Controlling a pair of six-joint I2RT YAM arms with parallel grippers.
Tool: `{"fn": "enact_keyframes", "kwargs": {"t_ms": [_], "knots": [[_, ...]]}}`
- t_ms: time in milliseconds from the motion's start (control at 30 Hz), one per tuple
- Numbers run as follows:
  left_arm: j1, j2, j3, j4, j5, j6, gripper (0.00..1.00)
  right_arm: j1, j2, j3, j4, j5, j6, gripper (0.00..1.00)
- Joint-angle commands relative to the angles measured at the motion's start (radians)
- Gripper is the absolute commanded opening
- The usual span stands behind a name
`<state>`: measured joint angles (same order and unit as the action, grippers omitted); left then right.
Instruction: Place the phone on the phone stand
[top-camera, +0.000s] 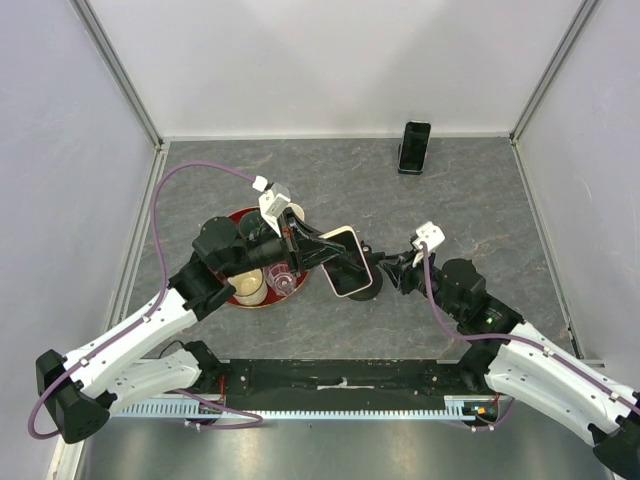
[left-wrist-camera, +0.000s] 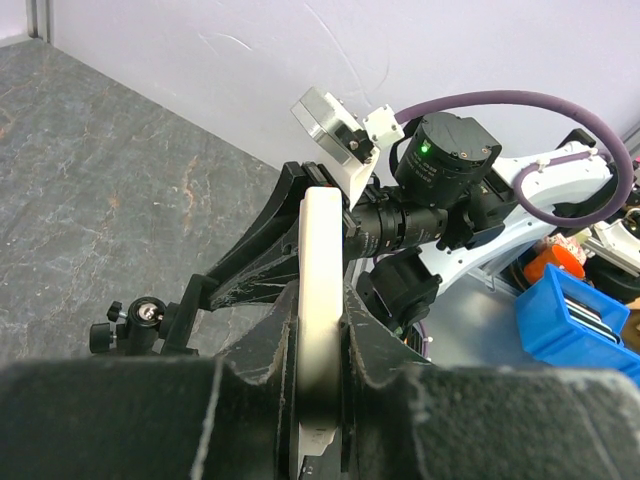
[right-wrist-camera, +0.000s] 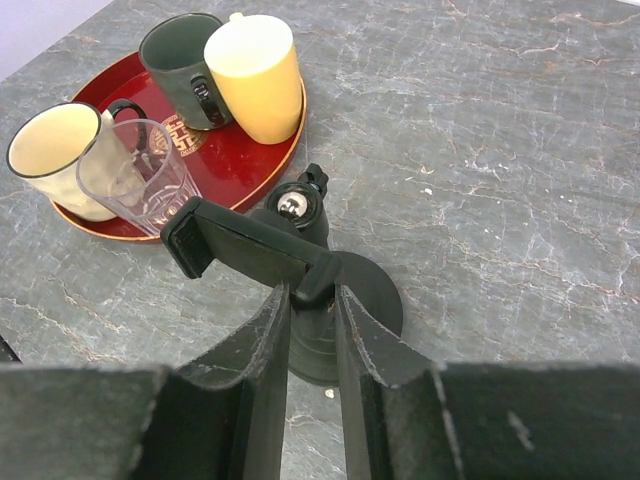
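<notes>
The phone (top-camera: 345, 260), with a black screen and cream rim, is tilted over the phone stand. My left gripper (top-camera: 325, 250) is shut on its edge. In the left wrist view the phone (left-wrist-camera: 322, 240) shows edge-on between the closed jaws of the left gripper (left-wrist-camera: 322, 300). The black phone stand (right-wrist-camera: 300, 215) stands on its disc base (right-wrist-camera: 375, 290), also seen in the top view (top-camera: 366, 291). My right gripper (right-wrist-camera: 312, 295) is part open around the holder's end clamp. The phone is out of the right wrist view. I cannot tell whether the phone touches the holder.
A red tray (right-wrist-camera: 235, 170) to the left of the stand holds a dark mug (right-wrist-camera: 180, 55), a yellow cup (right-wrist-camera: 255, 75), a cream mug (right-wrist-camera: 55, 155) and a clear glass (right-wrist-camera: 135, 170). A small black slab (top-camera: 414, 147) stands by the back wall. Side walls enclose the table.
</notes>
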<state>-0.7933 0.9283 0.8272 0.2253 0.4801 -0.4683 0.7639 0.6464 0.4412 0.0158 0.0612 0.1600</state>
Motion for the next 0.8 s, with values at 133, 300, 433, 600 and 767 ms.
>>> {"fn": "enact_keyframes", "kwargs": {"t_ms": [133,300,433,600,767], "knots": [[-0.003,-0.017,0.029,0.078,-0.001,0.033,0.02,0.009,0.018,0.005,0.047,0.028,-0.010,0.31],[-0.003,-0.013,0.032,0.078,0.000,0.036,0.02,0.009,0.019,0.001,0.049,0.055,-0.007,0.29],[-0.004,0.012,0.033,0.106,0.003,0.042,0.02,0.011,0.024,0.002,0.056,0.074,-0.004,0.16],[-0.003,0.098,0.069,0.170,0.078,0.146,0.02,0.009,0.053,0.016,0.052,0.069,-0.001,0.00],[0.003,0.214,0.073,0.403,0.378,0.312,0.02,0.009,0.041,0.004,0.067,0.052,0.053,0.00]]}}
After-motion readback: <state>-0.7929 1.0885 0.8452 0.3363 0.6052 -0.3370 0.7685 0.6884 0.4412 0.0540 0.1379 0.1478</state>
